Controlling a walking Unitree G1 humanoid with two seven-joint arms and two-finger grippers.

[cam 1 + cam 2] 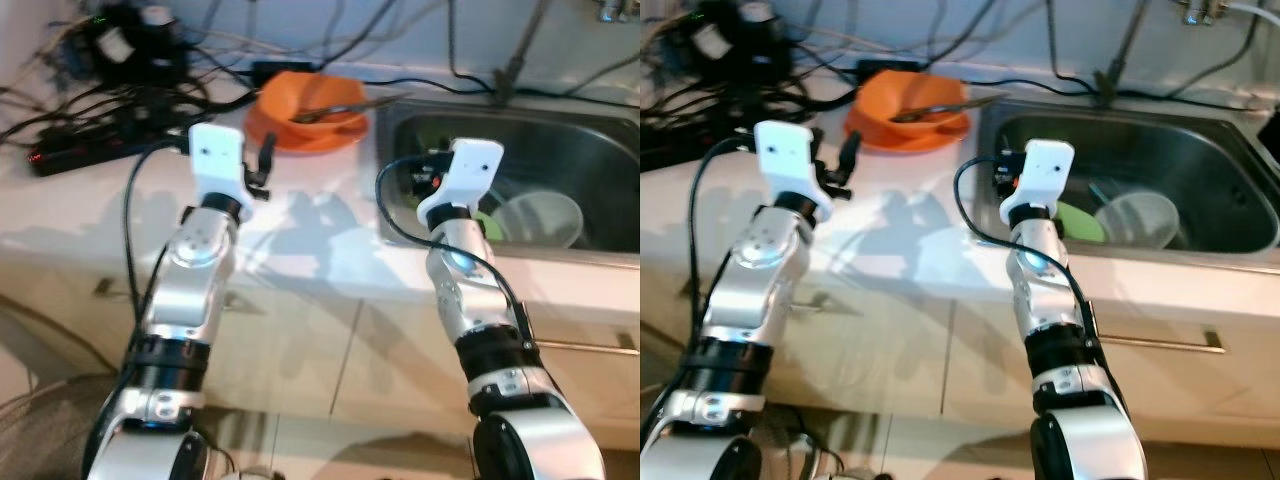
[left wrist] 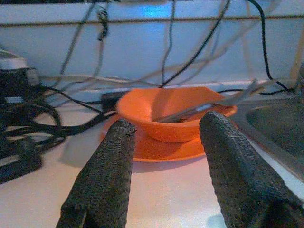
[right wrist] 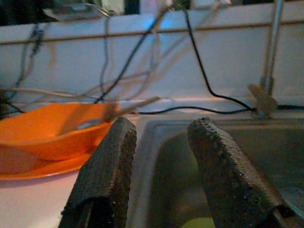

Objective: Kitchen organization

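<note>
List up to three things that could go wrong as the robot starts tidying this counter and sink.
1. The utensil leans loosely over the orange bowl; lifting the bowl might tip it out.
2. The power strip and tangled cables lie close to the open left gripper, which could snag them.
3. The open right gripper hovers at the sink edge and could knock the steel rim.

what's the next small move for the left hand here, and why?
Probably ease the left hand forward toward the orange bowl. Its fingers are open, aimed at the bowl, and short of it on the white counter. The bowl sits on an orange plate with a utensil lying in it, so a slow approach seems safer.
</note>
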